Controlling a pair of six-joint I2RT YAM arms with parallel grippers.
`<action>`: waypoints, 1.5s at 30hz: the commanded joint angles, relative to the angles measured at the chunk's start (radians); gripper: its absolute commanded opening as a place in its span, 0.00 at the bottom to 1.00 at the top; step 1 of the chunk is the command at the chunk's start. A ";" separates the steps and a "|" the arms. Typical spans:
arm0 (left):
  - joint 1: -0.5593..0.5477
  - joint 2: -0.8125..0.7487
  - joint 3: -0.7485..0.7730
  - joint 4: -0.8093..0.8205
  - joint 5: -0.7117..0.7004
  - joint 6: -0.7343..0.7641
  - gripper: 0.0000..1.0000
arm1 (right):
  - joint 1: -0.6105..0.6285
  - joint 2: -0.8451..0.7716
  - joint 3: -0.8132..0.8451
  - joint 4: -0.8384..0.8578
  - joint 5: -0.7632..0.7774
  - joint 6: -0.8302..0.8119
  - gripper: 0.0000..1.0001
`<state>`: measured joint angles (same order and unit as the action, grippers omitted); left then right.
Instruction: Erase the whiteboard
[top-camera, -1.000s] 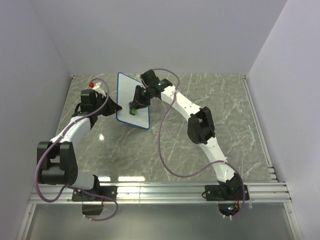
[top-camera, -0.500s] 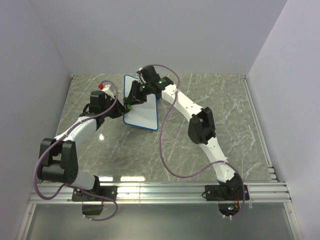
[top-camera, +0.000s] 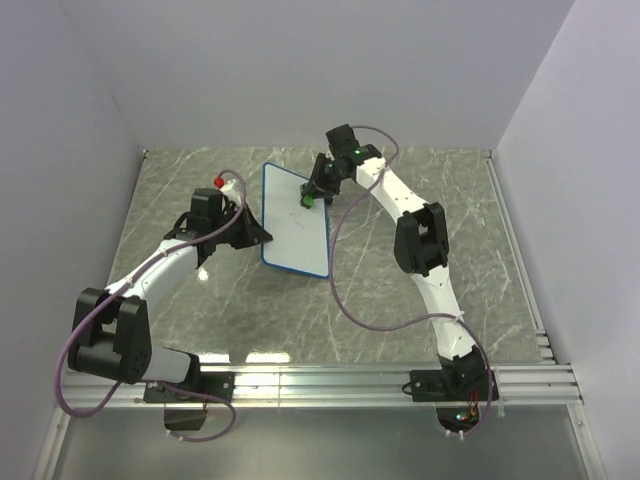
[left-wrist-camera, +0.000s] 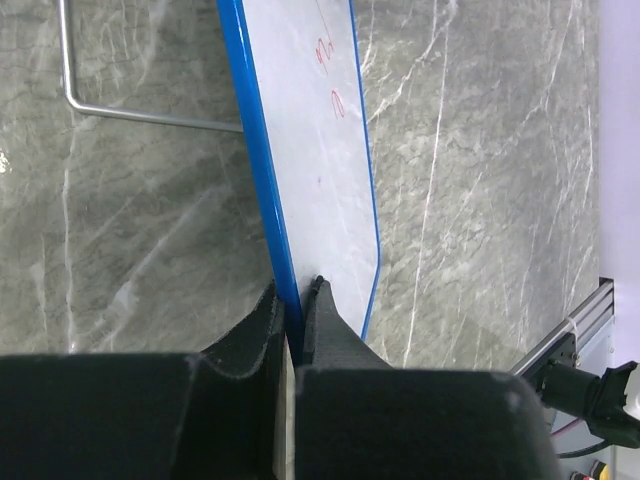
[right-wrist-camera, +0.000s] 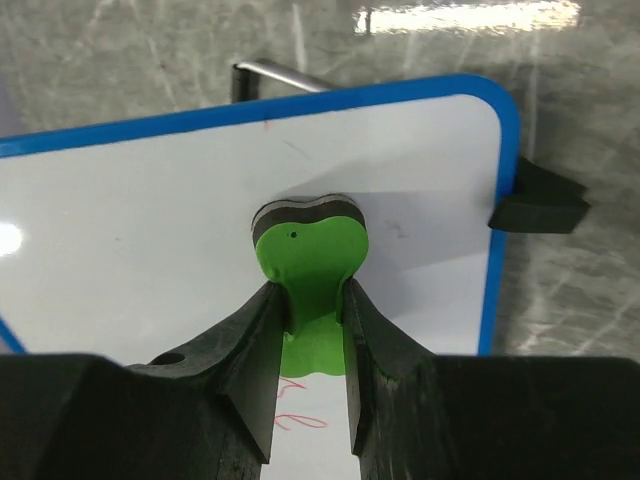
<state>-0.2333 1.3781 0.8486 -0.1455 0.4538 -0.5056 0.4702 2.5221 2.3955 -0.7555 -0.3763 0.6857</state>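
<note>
light: bright, even | glare: streak on table (right-wrist-camera: 470, 15) | shadows: soft | focus: sharp

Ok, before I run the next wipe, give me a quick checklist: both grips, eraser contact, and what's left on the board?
1. Board held: the left gripper is shut on the edge of the whiteboard. Ok.
2. Tool held: the right gripper is shut on the green eraser. Ok.
3. Eraser contact: its dark pad looks set against the board face. How hard it presses: cannot tell.
4. Board clean: red marks show on the white face. Not ok.
5. Path to the marks: in the right wrist view they lie just beside the eraser, with nothing between. Ok.
</note>
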 joint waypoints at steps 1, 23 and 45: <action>-0.058 0.041 -0.028 -0.241 0.102 0.164 0.00 | 0.073 -0.008 -0.093 -0.105 0.063 -0.077 0.00; -0.058 0.036 -0.032 -0.232 0.086 0.164 0.00 | 0.283 -0.080 -0.101 -0.086 0.046 -0.052 0.00; -0.058 0.036 -0.002 -0.258 0.060 0.167 0.00 | 0.284 -0.172 -0.438 -0.036 0.071 -0.077 0.00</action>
<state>-0.2306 1.3769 0.8589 -0.2752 0.4778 -0.4946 0.5907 2.3081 2.0632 -0.7284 -0.2615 0.6254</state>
